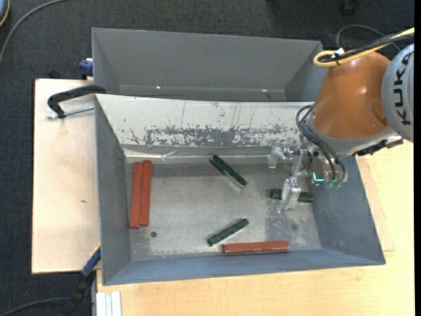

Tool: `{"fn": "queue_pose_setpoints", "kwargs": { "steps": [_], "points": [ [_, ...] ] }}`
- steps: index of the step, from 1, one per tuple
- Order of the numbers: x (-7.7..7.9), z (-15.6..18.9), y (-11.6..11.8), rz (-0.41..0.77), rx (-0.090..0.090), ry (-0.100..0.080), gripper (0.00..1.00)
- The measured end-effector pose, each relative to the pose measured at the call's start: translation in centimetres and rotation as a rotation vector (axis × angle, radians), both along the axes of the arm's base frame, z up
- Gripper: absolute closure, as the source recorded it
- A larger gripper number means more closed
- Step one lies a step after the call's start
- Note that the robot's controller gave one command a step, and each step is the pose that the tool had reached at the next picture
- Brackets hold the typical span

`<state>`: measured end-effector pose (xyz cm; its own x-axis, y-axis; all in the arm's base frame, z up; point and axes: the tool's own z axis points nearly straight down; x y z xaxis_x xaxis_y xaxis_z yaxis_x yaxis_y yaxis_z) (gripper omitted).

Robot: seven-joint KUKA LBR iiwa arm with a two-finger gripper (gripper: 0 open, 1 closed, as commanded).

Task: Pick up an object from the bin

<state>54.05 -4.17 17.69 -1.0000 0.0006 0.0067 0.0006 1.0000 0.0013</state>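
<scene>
My gripper (289,199) reaches down at the right side of the bin, its metal fingers close over a small dark green piece (279,193) that lies on the floor beside them. Whether that piece is between the fingers is unclear. A dark green bar (227,170) lies tilted at the back middle. Another dark green bar (227,231) lies slanted near the front. A red-brown bar (255,247) lies flat along the front wall.
Two red-brown bars (140,193) lie side by side along the left wall. The arm with its orange cover hangs over the bin's right rear corner. The back wall is scuffed and speckled.
</scene>
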Motion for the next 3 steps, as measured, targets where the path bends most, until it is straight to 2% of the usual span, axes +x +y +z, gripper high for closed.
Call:
{"fn": "queue_pose_setpoints", "kwargs": {
  "steps": [1, 2, 3],
  "points": [
    [-3.1, -11.0, 3.7, -0.194, 0.0, 0.001, 0.0],
    [-3.6, -10.6, 6.6, -0.062, -0.002, -0.007, 0.0],
    [-3.7, -10.6, 6.7, -0.062, -0.001, -0.007, 1.0]
  ]
}}
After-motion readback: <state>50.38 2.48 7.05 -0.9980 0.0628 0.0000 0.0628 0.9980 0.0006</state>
